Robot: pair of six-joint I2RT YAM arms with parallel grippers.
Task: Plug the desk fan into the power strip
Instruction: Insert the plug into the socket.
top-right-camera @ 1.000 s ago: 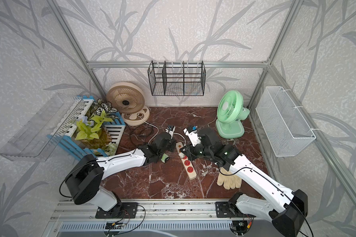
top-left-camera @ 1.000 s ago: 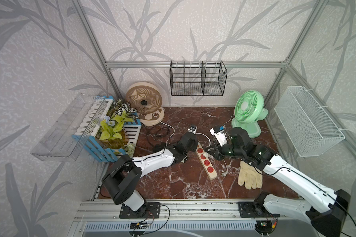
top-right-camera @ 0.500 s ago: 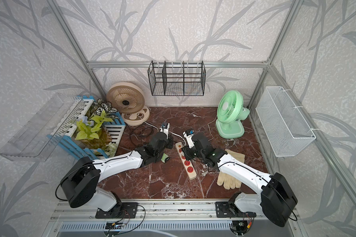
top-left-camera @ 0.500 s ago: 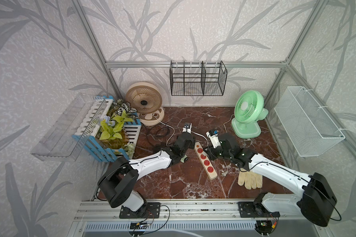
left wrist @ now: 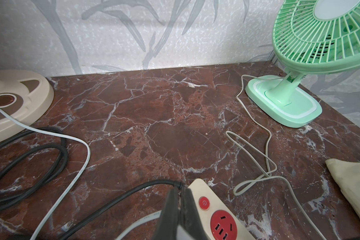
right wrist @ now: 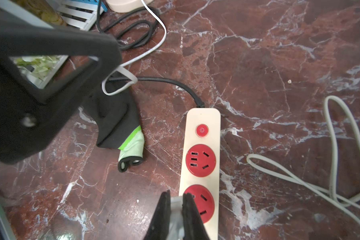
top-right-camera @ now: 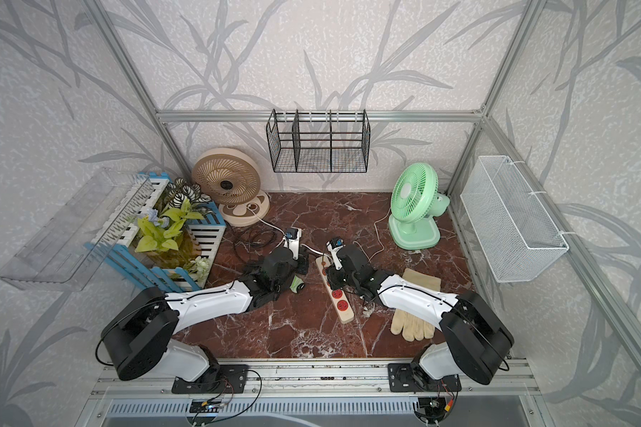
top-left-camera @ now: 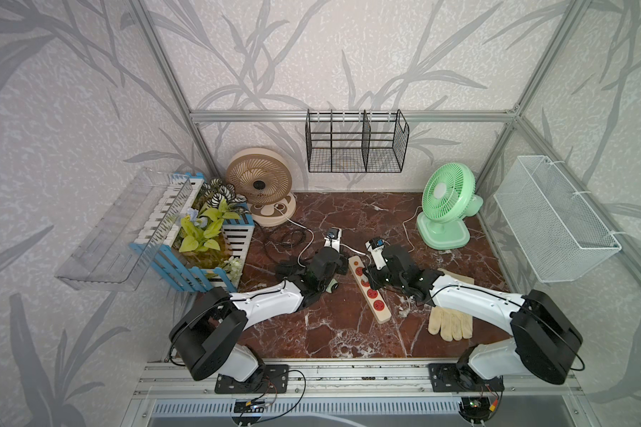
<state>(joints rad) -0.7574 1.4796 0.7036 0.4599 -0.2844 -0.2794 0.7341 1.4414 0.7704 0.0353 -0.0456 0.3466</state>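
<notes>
Claws on both arms are closed. The right claw (right wrist: 176, 195) grips a pale grey piece (right wrist: 176, 214), too hidden to name, just over the second red socket from the button end of the power strip (right wrist: 202, 122). The left claw (left wrist: 179, 191) has its jaws pressed together beside the strip's button end, where the black cord (left wrist: 154, 182) leaves it. A flat white cable (left wrist: 89, 153) runs up to its tip; I cannot tell whether it is pinched.

In both top views the strip lies slantwise in the middle of the marble worktop (top-left-camera: 330, 332), button end far. A black glove (right wrist: 112, 112) with a green cuff lies just left of it, and a cream glove (top-left-camera: 450, 323) near right. The green fan (top-left-camera: 446, 196) stands far right, its pale cord (left wrist: 267, 145) looping loose over the worktop. A beige fan (top-left-camera: 258, 181) stands far left.
</notes>
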